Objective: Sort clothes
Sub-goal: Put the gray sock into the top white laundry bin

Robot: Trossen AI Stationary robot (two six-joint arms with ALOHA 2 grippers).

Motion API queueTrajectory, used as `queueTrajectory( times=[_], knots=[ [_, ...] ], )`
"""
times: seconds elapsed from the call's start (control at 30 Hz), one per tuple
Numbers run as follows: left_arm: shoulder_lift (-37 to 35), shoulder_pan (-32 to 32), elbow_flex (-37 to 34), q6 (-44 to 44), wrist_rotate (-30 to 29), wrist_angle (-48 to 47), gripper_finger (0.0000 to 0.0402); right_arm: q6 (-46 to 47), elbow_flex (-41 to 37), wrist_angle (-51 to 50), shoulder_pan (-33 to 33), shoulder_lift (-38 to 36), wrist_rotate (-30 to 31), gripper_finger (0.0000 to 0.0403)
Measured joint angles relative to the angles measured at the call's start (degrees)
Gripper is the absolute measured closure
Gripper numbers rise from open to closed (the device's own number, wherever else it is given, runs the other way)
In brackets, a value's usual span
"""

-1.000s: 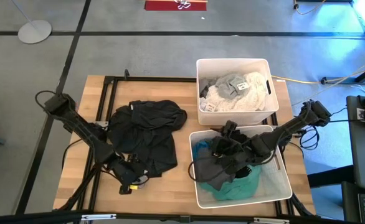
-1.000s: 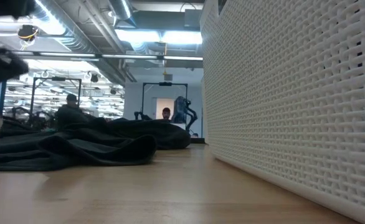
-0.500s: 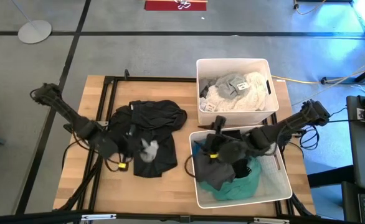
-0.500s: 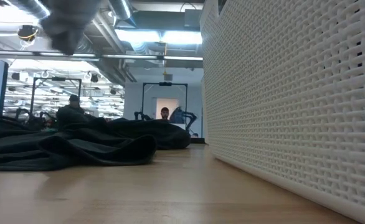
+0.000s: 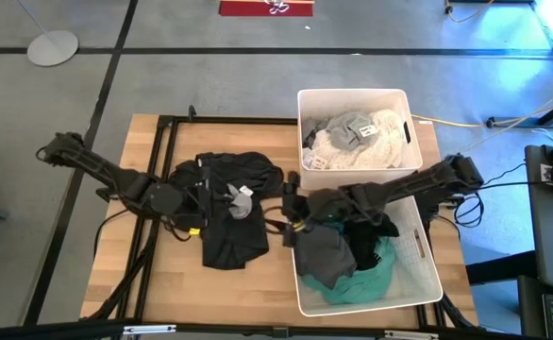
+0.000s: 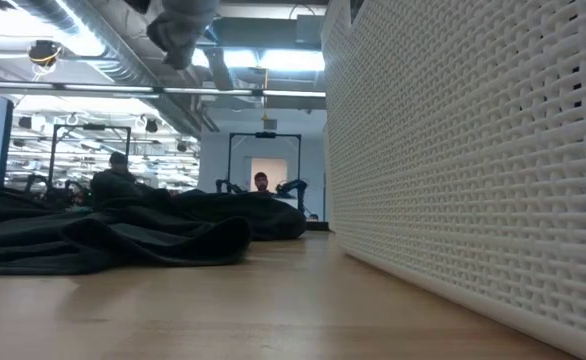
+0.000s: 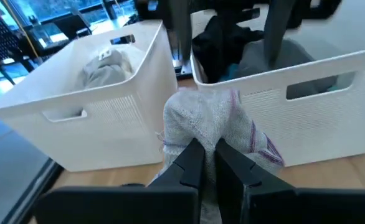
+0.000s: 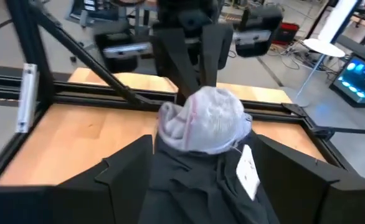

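Table (image 5: 116,274) of pale wood carried everything we worked with, so we start there. Two white plastic bins stood on its right half. The far bin (image 5: 354,175) held white, cream and light grey garments (image 5: 357,137). The near bin (image 5: 418,283) held a dark grey garment (image 5: 326,257) draped over its left part, black cloth (image 5: 371,231) beside it and teal fabric (image 5: 366,281) underneath.

Left of the bins a heap of black clothes (image 5: 225,203) lay spread on the wood; in the low view it showed as a flat dark pile (image 6: 113,235) next to the ribbed bin wall (image 6: 473,160).

Our left arm reached in from the table's left edge across that heap. Its left gripper (image 5: 222,196) had its fingers pressed together on a light grey sock (image 5: 240,202), lifted above the black pile and just short of the gap between heap and bins. In the left wrist view the sock (image 7: 217,124) bunched over the fingertips (image 7: 192,158), a faint purple stripe along one edge, both bins behind it. The low view caught it as a grey lump (image 6: 181,25) hanging high.

Our right arm stretched from the right edge over the near bin. The right gripper (image 5: 290,215) hung past the bin's left rim with its fingers spread wide, facing the sock (image 8: 202,121) and holding nothing.
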Motion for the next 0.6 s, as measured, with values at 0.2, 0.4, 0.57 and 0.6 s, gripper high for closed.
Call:
queueTrajectory(
  times=[0.2,0.4,0.57,0.6],
  knots=[
    [2.70,1.70,0.00,2.44,0.10,4.10,0.0385,0.22,-0.02,6.54,-1.68,4.11,-0.05,0.0127],
    [4.91,2.82,0.00,3.38,0.16,5.65,0.0385,-0.22,-0.02,9.71,-1.80,6.43,0.05,0.0127],
    [5.06,2.59,-0.02,4.99,0.13,7.80,0.0385,-0.36,0.02,8.86,-1.98,6.96,3.15,0.0138],
    [5.06,2.55,-0.02,5.41,0.11,8.15,0.0385,-0.48,0.02,8.49,-1.98,7.03,3.73,0.0147]
  ],
)
